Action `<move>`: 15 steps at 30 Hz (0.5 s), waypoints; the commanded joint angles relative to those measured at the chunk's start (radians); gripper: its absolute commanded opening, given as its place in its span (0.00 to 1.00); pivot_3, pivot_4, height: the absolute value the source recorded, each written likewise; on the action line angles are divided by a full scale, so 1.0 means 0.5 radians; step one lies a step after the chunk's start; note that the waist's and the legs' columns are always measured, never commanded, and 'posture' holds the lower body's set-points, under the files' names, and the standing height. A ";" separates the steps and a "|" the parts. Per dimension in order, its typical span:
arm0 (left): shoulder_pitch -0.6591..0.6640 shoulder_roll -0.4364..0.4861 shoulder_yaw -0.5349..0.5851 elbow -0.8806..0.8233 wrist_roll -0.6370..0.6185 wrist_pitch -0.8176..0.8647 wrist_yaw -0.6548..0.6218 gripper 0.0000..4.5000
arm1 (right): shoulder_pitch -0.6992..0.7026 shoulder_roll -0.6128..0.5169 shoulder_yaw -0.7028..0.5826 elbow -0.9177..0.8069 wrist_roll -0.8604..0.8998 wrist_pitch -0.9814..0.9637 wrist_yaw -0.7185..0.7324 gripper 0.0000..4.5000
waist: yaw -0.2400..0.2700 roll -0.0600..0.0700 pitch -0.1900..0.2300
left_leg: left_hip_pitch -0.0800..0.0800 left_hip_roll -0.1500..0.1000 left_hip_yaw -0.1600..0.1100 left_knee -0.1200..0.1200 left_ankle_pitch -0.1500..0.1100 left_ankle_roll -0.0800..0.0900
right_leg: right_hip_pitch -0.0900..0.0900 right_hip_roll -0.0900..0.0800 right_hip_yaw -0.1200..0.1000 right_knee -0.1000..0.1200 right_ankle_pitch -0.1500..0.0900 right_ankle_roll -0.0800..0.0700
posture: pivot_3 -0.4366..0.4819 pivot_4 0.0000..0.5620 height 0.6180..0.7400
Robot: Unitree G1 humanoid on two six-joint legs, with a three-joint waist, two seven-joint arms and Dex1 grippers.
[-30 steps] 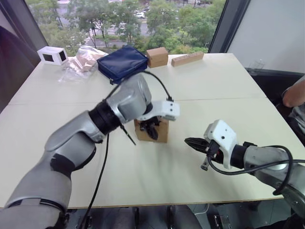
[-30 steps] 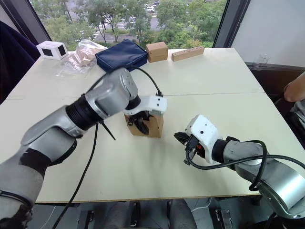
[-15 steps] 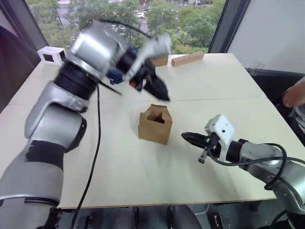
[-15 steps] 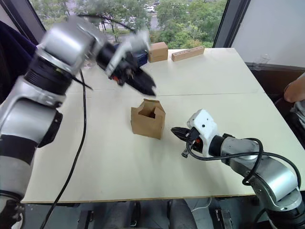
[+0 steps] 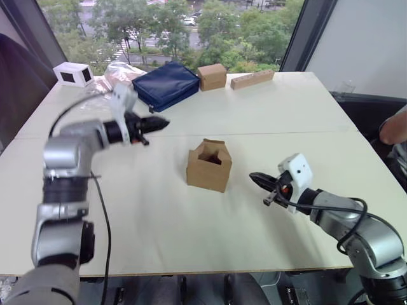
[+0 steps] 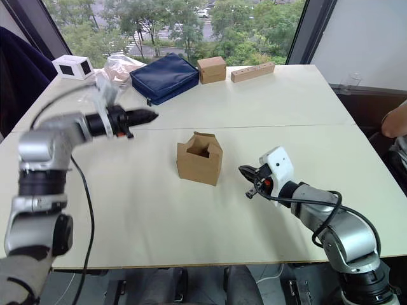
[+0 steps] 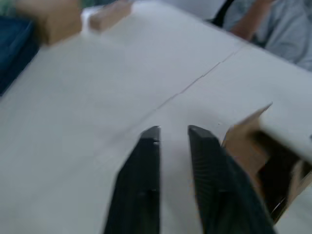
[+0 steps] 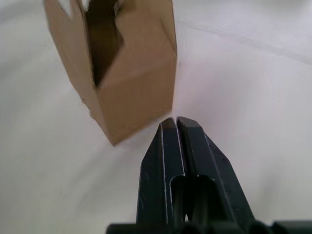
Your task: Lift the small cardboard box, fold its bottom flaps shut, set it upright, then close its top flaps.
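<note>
Since the earlier frame, the left end effector [image 5: 159, 122] has withdrawn, fingers slightly parted, empty. Small cardboard box [image 5: 208, 166] stands upright mid-worktop [image 5: 286, 101], top flaps [image 5: 210, 148] open. Right end effector [image 5: 256, 180], closed and empty, lies nearer, box toward its left.

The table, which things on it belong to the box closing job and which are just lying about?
Job: small cardboard box, upright, its top flaps not closed; left gripper and right gripper, both clear of it.

Lying about: blue pouch, cube-like box, tan block, white box, plastic bag.
</note>
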 commanded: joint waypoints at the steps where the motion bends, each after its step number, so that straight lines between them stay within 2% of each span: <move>1: 0.127 -0.011 -0.037 -0.118 0.051 -0.199 0.080 0.00 | -0.061 0.051 0.074 0.056 -0.109 -0.061 -0.013 0.00 | 0.001 0.000 0.000 | 0.000 0.000 0.000 0.000 0.000 0.000 | 0.000 0.000 0.000 0.000 0.000 0.000 | 0.48 0.27 1.00; 4: 0.257 -0.057 -0.124 -0.115 0.083 -0.333 0.086 0.00 | -0.100 0.092 0.134 0.145 -0.205 -0.086 -0.028 0.00 | 0.002 0.000 0.000 | 0.000 -0.001 0.000 0.000 0.000 0.000 | 0.000 0.000 -0.001 0.000 0.000 0.000 | 0.48 0.27 1.00; 7: 0.314 -0.126 -0.204 -0.022 0.121 -0.446 0.096 0.00 | -0.161 0.106 0.227 0.284 -0.365 -0.104 -0.071 0.00 | 0.001 0.000 0.000 | 0.000 -0.001 0.000 0.000 0.000 0.000 | 0.000 -0.001 -0.001 0.000 0.000 0.000 | 0.48 0.27 1.00; 12: 0.370 -0.176 -0.366 0.078 0.243 -0.587 0.130 0.00 | -0.224 0.158 0.279 0.358 -0.444 -0.153 -0.027 0.00 | -0.012 0.000 -0.001 | 0.000 -0.002 0.000 -0.001 0.000 0.000 | 0.000 0.000 -0.001 0.000 0.000 0.000 | 0.48 0.27 1.00; 15: 0.425 -0.224 -0.418 0.012 0.236 -0.602 0.124 0.00 | -0.273 0.210 0.306 0.385 -0.482 -0.171 -0.024 0.00 | -0.015 0.000 -0.001 | 0.001 -0.001 0.000 -0.001 0.000 0.000 | 0.000 0.000 -0.001 0.000 0.000 0.000 | 0.48 0.27 1.00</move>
